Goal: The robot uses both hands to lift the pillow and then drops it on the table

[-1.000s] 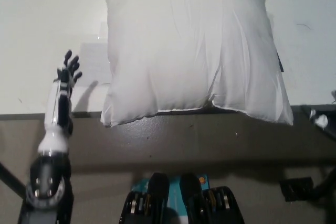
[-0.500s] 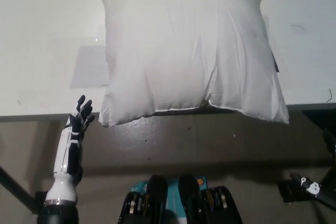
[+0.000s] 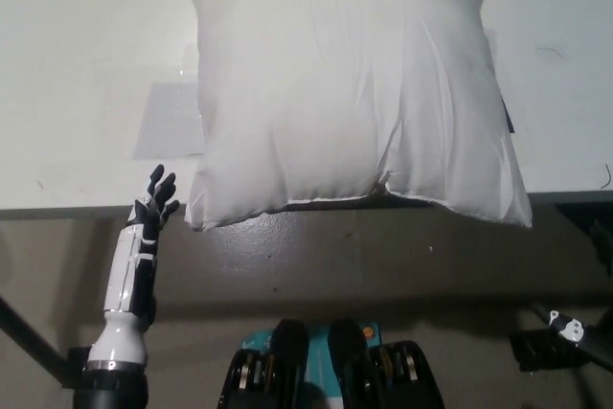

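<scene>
The left robot hand (image 3: 156, 200) is raised at the front edge of the surface (image 3: 77, 93), just beside the pillow's near left corner, fingers spread and holding nothing. The pillow (image 3: 350, 93) lies flat on the surface, its near edge overhanging the front edge. The right robot hand (image 3: 565, 325) is low at the far right, just above the level of the surface; whether its fingers are apart is unclear. Judging from this, the pillow is down and neither hand grips it.
</scene>
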